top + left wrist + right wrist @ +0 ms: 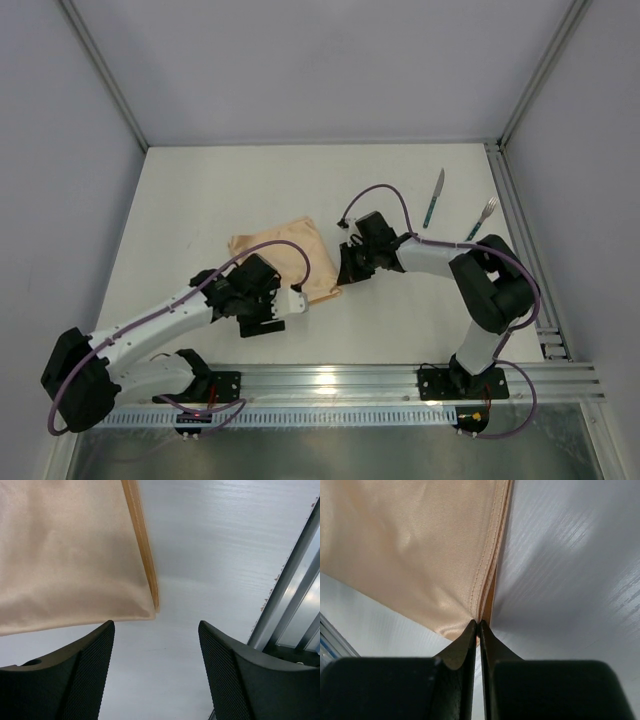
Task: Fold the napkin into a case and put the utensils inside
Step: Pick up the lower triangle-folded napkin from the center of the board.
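Right claw (479,624) pinches napkin (410,555) corner; white table (230,190), grey walls (300,60)

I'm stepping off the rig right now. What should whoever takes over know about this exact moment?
Left tool: open, empty, just short of the napkin corner.
Right tool: shut on the napkin's doubled edge.
Napkin: mid-table, apparently partly folded, no case yet.
Knife and fork: far right of the table, apart, untouched.
Left to do: finish the fold, slip both inside.
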Robot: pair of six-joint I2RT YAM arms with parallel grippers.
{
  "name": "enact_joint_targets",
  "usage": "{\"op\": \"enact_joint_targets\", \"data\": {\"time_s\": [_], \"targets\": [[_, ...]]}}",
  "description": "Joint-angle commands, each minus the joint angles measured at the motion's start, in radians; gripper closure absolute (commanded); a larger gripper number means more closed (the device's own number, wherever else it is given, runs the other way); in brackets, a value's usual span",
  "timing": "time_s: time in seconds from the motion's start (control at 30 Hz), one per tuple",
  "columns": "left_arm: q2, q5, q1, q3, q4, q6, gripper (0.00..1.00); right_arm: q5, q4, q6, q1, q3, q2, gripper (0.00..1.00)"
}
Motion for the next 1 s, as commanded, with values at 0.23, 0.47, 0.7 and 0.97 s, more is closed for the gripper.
{"op": "enact_joint_targets", "data": {"time_s": [0.23, 0.47, 0.7, 0.97], "targets": [[0.120, -0.088, -0.005, -0.025, 0.058, -0.002, 0.27, 0.004, -0.041, -0.056, -0.004, 0.021, -0.006, 0.91], [0.167, -0.127, -0.005, -0.037, 0.062, 0.034, 0.26, -0.002, -0.067, -0.067, -0.006, 0.050, 0.004, 0.91], [0.195, -0.144, -0.027, -0.065, 0.106, 0.024, 0.27, -0.002, -0.059, -0.064, -0.006, 0.041, -0.010, 0.91], [0.220, -0.212, -0.028, -0.089, 0.180, 0.028, 0.33, -0.015, -0.055, -0.062, -0.007, 0.038, -0.013, 0.91]]}}
